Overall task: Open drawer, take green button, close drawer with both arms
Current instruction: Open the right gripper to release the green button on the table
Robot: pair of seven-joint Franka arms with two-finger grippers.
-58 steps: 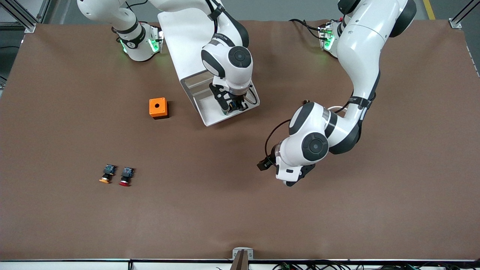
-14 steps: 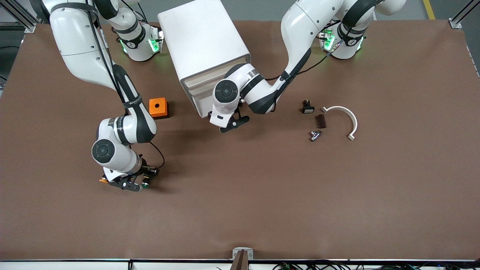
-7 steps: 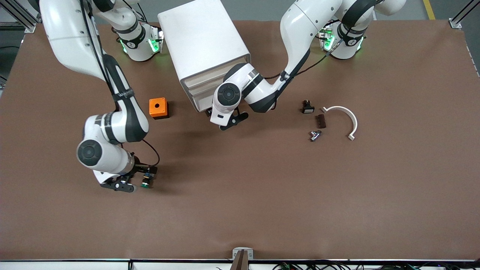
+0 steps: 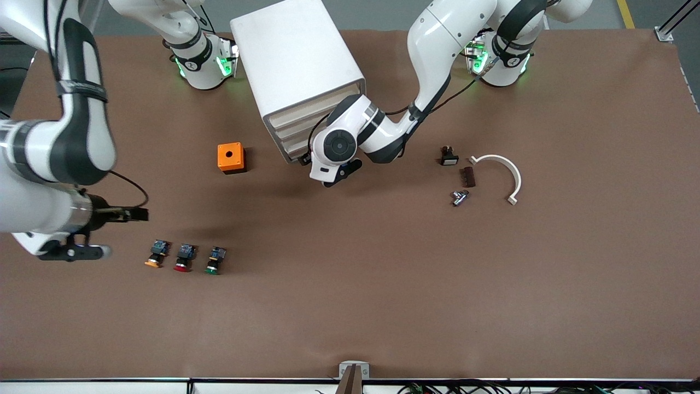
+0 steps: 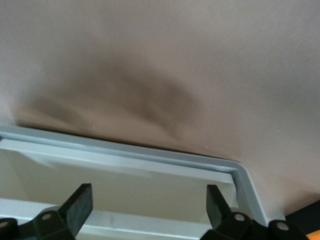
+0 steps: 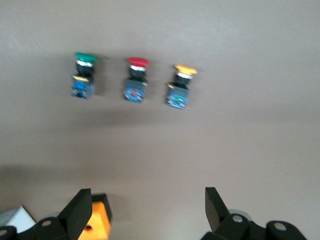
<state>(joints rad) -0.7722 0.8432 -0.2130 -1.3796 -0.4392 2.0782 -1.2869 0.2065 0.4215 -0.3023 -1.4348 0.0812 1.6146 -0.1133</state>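
Observation:
The white cabinet [image 4: 298,60] stands between the arm bases, its four cream drawer fronts flush. The lowest drawer [image 4: 291,151] is pushed in. My left gripper [image 4: 332,176] is open right in front of it; the left wrist view shows the cream drawer front [image 5: 125,187] between my open left gripper's [image 5: 147,207] fingers. The green-capped button [image 4: 215,261] lies on the table beside a red-capped one [image 4: 183,258] and an orange-capped one [image 4: 156,255]. My right gripper [image 4: 73,253] is open and empty, up at the right arm's end. The right wrist view shows the green button [image 6: 82,75] away from my right gripper [image 6: 145,210].
An orange box with a round hole [image 4: 231,157] sits beside the cabinet, also in the right wrist view [image 6: 97,222]. Toward the left arm's end lie a small black part [image 4: 448,157], a brown piece [image 4: 467,176], a metal fitting [image 4: 459,197] and a white curved strip [image 4: 506,172].
My right gripper has let go of the green button beside the red one and lifted away toward the right arm's end. My left gripper has pushed the drawer fully in.

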